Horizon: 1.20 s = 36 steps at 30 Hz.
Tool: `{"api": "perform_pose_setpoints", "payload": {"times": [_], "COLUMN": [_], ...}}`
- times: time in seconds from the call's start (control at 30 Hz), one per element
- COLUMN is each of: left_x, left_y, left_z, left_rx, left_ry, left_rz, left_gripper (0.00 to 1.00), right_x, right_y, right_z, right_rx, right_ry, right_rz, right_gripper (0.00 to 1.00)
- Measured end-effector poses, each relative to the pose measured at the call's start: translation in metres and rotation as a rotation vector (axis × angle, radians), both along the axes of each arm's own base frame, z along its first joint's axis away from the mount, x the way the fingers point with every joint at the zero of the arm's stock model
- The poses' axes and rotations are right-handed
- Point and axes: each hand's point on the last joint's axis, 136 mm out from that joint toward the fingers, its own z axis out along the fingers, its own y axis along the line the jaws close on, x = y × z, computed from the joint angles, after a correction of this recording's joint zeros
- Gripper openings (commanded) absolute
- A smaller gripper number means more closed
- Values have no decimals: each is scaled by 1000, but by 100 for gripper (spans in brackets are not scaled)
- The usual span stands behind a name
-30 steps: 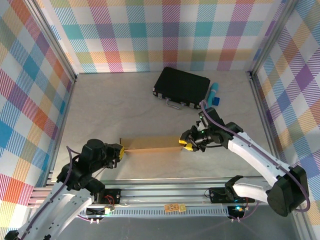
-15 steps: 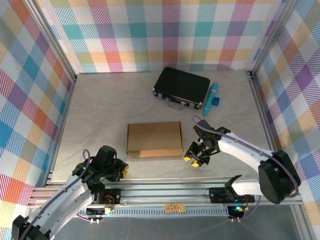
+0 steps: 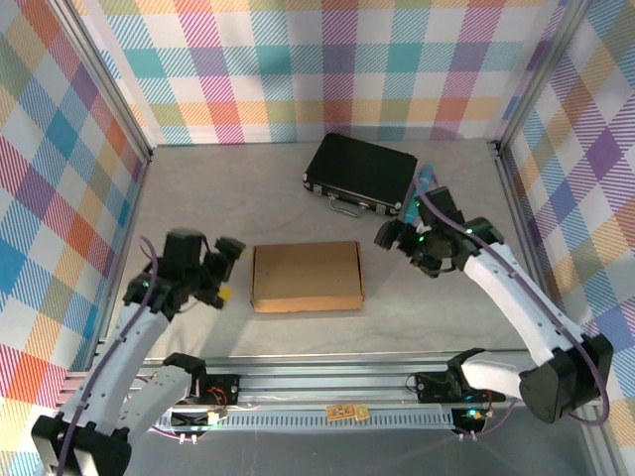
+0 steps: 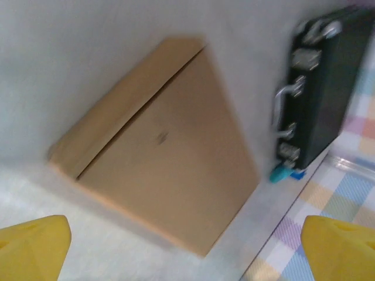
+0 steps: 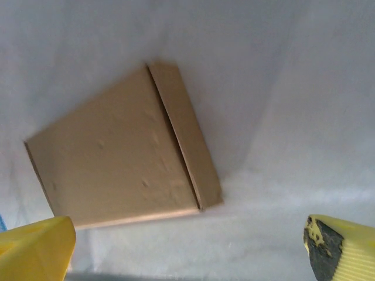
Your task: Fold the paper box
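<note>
The left gripper (image 3: 226,270) stands with its jaws spread wide and nothing between them; in the left wrist view its 2 yellow fingertips (image 4: 30,246) sit at opposite bottom corners. It hovers just left of the paper box (image 3: 306,276), apart from it. The right gripper (image 3: 392,233) is likewise spread wide and holds nothing, poised off the box's far right corner. The box lies closed and flat on the pale table (image 3: 198,198), between the 2 grippers. Behind it rests a black hard case (image 3: 359,174), with a teal object (image 3: 421,183) beside its right end.
</note>
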Motion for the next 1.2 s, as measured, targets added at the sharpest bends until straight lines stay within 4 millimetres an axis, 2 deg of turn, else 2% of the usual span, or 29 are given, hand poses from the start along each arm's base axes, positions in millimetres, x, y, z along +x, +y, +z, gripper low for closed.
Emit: {"api": "perform_pose_setpoints", "payload": {"times": [0.1, 0.2, 0.27, 0.3, 0.37, 0.5, 0.6, 0.7, 0.8, 0.93, 1.07, 1.2], "left_x": [25, 34, 28, 24, 15, 0, 0, 3, 11, 30, 61, 102], "left_y": [24, 57, 85, 99, 117, 145, 149, 149, 149, 147, 142, 130], "left_z": [44, 78, 85, 83, 68, 18, -24, -63, -89, -114, -125, -126], "left_rx": [141, 345, 499, 588, 732, 972, 1059, 1094, 1097, 1087, 1071, 1035], "left_ry": [-112, -195, -223, -237, -256, -213, -166, -137, -140, -143, -187, -286], "left_rz": [-9, 49, 122, 141, 137, 102, 28, -33, -61, -99, -151, -190], "left_gripper": [100, 100, 100, 100, 100, 100, 100, 100, 100, 100, 100, 100], "right_x": [9, 6, 3, 0, -3, -1, 2, 7, 16, 34, 59, 87], "right_y": [-29, -65, -87, -99, -116, -135, -142, -144, -143, -137, -134, -126], "right_z": [39, 64, 64, 55, 34, -29, -63, -88, -112, -132, -134, -135], "right_rx": [-112, -230, -311, -365, -469, -673, -740, -745, -709, -645, -571, -524], "right_ry": [-190, -384, -511, -560, -627, -594, -534, -507, -474, -453, -512, -560], "right_rz": [-45, -114, -150, -160, -170, -107, -66, -53, -39, -11, -19, 28], "right_gripper": [99, 99, 99, 99, 99, 99, 99, 99, 99, 99, 99, 99]}}
